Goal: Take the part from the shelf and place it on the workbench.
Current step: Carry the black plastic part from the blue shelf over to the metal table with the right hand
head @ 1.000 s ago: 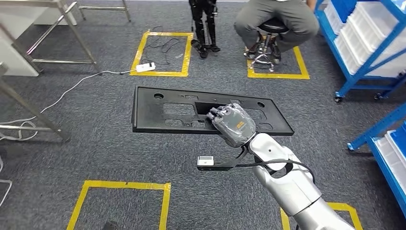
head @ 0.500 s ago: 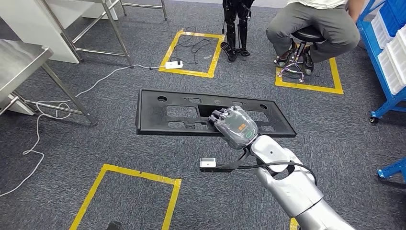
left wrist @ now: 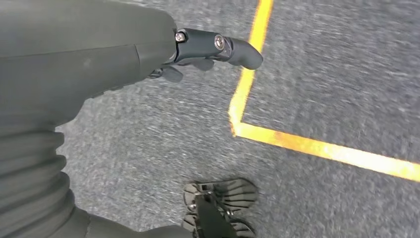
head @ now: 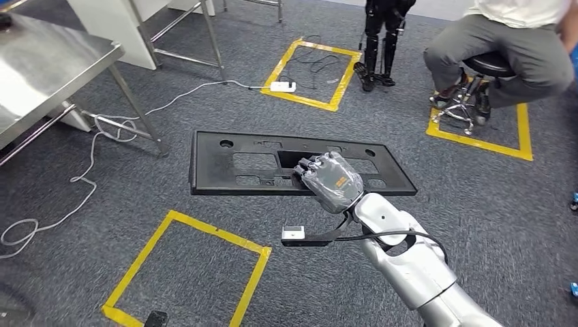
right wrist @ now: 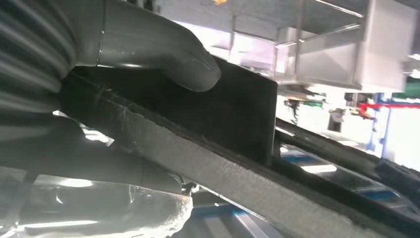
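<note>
A long flat black plastic panel with rectangular cut-outs is carried level above the grey carpet floor, at the centre of the head view. It is grasped by the right hand, whose fingers are curled over the panel's near edge beside the central cut-out, the silver right arm running off toward 5 o'clock. In the right wrist view the thick grey thumb is seen pressed on the panel's dark face, with the edge clamped between thumb and fingers. The left hand is seen in the left wrist view hanging above the carpet; nothing is held in it, and its dark fingers are stretched out rather than clenched. A stainless steel workbench stands at 10 o'clock, well apart from the panel. A square of yellow floor tape lies at 7 o'clock, and another at 12 o'clock encloses a white power strip. A person seated on a black stool is found at 2 o'clock.
</note>
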